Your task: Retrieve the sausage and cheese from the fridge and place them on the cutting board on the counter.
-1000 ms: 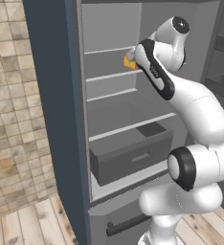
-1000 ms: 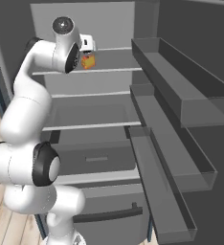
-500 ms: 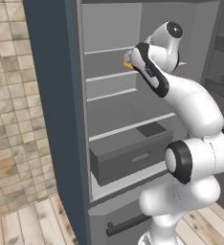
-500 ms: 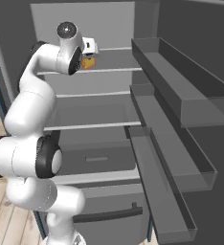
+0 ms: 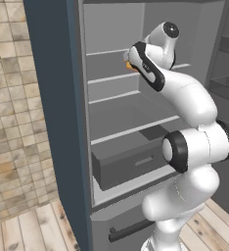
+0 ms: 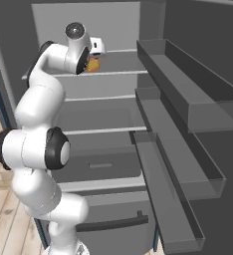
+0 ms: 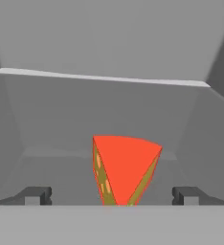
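Cheese (image 7: pixel 124 167) between wide-apart jaws.

arm — reached deeper into fridge (image 5: pixel 62 122) | gripper (image 7: pixel 111 195) closer to cheese (image 7: pixel 123 167) (jaws wide)

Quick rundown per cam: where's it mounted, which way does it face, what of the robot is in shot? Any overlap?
Left base view: behind the arm's left, facing the open fridge; arm rises lower right.
Right base view: behind its right, facing the shelves and door bins; arm at left.
Hand view: on the hand, looking along the open gripper at the cheese; fingertips at bottom.
Shared: all show the cheese on an upper shelf.
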Motion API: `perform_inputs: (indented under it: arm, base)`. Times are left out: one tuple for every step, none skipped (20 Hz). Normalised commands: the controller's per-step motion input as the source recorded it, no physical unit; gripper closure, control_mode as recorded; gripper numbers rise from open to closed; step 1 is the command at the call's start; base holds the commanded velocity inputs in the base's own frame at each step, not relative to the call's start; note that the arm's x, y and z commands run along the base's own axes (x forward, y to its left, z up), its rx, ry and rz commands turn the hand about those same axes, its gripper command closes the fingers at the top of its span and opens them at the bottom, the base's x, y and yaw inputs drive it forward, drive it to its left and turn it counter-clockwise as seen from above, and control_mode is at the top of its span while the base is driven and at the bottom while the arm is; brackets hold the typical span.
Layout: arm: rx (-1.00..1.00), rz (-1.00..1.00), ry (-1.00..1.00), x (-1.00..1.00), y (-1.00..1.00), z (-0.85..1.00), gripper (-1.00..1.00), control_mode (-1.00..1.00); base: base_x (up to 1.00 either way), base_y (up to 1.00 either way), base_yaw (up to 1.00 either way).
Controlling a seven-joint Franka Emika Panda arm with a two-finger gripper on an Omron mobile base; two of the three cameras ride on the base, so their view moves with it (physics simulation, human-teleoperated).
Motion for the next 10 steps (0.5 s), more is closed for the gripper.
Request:
perform_inputs:
  arm:
    - [0.00,0.00,0.00,0.36,0.00,0.00,-1.00,-1.00]
    - [0.00,0.00,0.00,0.33,0.00,0.00,-1.00,-1.00]
    - [0.00,0.00,0.00,0.31,0.00,0.00,-1.00,-1.00]
    - [0.00,0.00,0.00,0.31,0.00,0.00,-1.00,-1.00]
    - [0.00,0.00,0.00,0.26,0.00,0.00,-1.00,-1.00]
    - [0.00,0.00,0.00,0.24,0.00,0.00,-1.00,-1.00]
    - [0.00,0.00,0.00,0.05,0.00,0.00,-1.00,-1.00]
    - [0.00,0.00,0.00,0.00,0.00,0.00,-1.00,-1.00]
    - [0.00,0.00,0.00,0.00,0.00,-0.04,-1.00,-1.00]
    - [0.00,0.00,0.00,0.00,0.00,-0.09,-1.00,-1.00]
  base:
    - [0.00,0.00,0.00]
    - [0.00,0.00,0.00]
    - [0.00,0.00,0.00]
    - [0.00,0.00,0.00]
    - [0.00,0.00,0.00]
    - [0.00,0.00,0.00]
    - [0.00,0.00,0.00]
    - [0.00,0.00,0.00]
    - [0.00,0.00,0.00]
    - [0.00,0.00,0.00]
